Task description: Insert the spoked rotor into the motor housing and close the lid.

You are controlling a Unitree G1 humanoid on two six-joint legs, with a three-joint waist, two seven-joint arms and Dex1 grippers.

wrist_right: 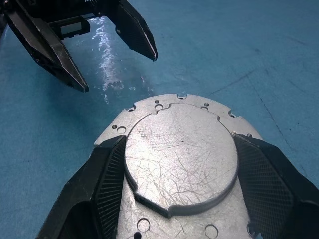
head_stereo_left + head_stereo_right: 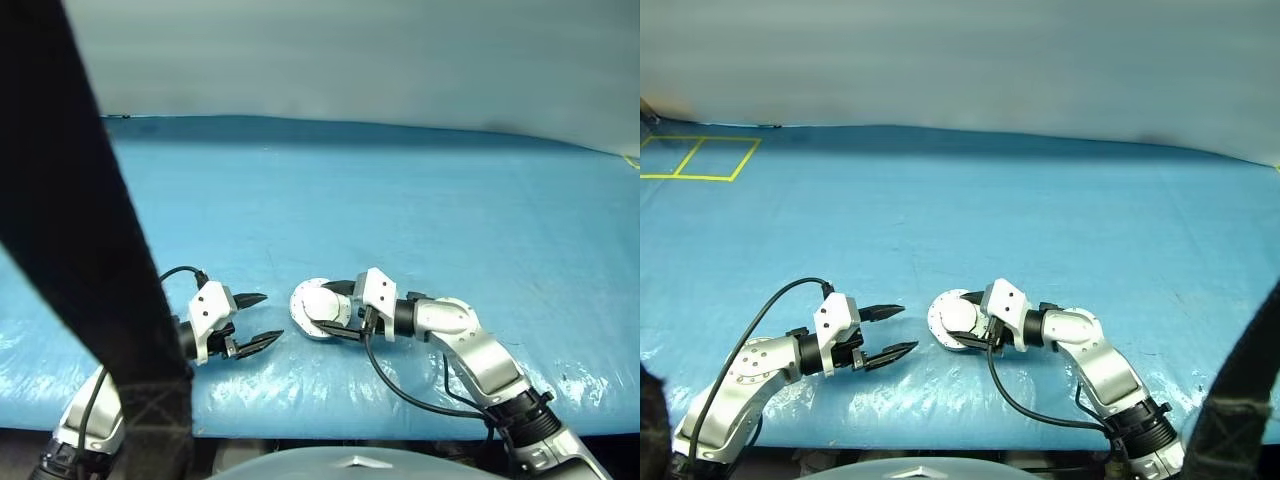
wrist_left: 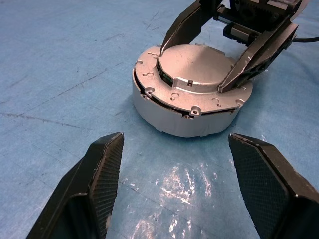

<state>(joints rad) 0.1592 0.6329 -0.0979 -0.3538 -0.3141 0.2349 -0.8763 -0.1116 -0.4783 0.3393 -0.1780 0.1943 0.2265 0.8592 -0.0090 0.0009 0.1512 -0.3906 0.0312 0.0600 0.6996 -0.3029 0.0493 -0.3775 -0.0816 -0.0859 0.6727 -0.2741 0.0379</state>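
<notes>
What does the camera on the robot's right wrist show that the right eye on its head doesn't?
The right wrist view shows fine scratches on the raised round top of the closed motor housing, and small holes around its flange. The right eye view shows yellow taped squares on the far blue table and the forward parts of both arms. Shared: the right gripper clasping the housing's raised top, and the open left gripper facing it, empty.

Blue sheet (image 2: 1060, 220): covers the whole work surface, glossy and wrinkled along the near edge (bright glare patches there), scuffed with faint dark marks. Yellow tape lines (image 2: 700, 158): far left corner, forming adjoining rectangles. Pale grey backdrop (image 2: 970, 60): plain, runs along the far side behind the sheet.
</notes>
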